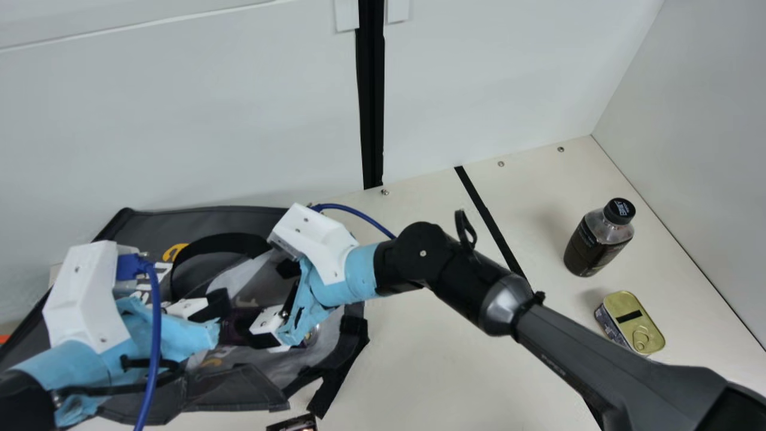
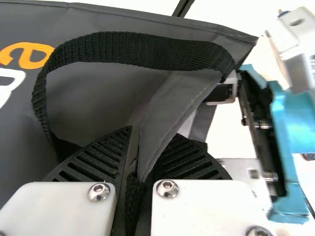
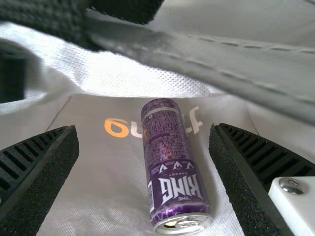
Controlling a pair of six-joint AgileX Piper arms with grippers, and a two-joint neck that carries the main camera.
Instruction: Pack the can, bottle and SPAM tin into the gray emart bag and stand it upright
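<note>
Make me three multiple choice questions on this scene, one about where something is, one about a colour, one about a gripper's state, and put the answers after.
1. Where is the tin?
A. In the bag
B. On the table by the bottle
C. On top of the bottle

2. What colour is the can?
A. Green
B. Yellow
C. Purple

3. How is the right gripper?
A. Open
B. Shut on the can
C. Shut on the bottle

Answers:
1 B: the main view shows both out on the table.
2 C: its printed side is purple in the right wrist view.
3 A: its two fingers stand wide apart in that same view.
</note>
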